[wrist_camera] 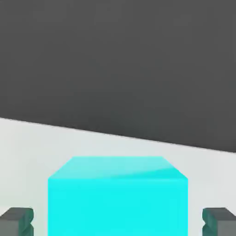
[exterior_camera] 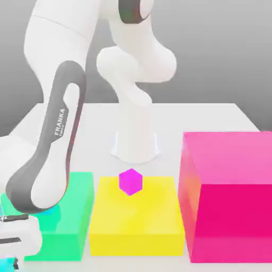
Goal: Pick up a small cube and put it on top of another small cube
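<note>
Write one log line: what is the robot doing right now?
phase: grasp | tool: open at cyan cube | magenta cube: on yellow block, bare on top | stacking: not yet done

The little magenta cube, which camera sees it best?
The exterior view. There the magenta cube sits in plain sight on top of the yellow block. The hand view looks at a cyan cube instead.

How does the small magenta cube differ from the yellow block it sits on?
The small magenta cube is far smaller than the yellow block. The cube is magenta; the block is yellow. The cube rests on the block's top face, turned so a corner faces the exterior view, while the block lies on the table square to that view. Both are plain, single-coloured, box-shaped solids.
</note>
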`<move>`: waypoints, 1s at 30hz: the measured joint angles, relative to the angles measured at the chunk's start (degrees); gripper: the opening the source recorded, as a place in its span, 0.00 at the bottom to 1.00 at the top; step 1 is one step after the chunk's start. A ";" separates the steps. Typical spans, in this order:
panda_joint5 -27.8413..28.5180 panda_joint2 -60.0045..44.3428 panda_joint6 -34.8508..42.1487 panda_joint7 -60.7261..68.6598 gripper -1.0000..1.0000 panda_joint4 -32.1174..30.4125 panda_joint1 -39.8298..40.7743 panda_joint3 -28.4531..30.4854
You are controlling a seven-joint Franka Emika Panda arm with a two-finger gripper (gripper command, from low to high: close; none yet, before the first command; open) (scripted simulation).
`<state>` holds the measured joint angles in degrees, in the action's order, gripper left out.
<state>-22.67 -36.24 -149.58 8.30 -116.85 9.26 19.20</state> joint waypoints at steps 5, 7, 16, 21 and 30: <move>0.74 1.42 1.11 -0.46 0.00 -0.35 -0.61 0.81; 2.79 5.24 3.92 -1.84 0.00 -1.32 -2.02 2.67; -0.90 20.47 9.23 -10.28 0.00 -11.28 -6.71 1.05; 0.58 29.93 11.10 -17.72 0.00 -18.85 -9.72 0.04; 8.34 48.49 13.07 -34.54 0.00 -32.89 -11.64 -5.26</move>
<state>-14.34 12.25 -136.51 -26.24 -149.74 -2.38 13.94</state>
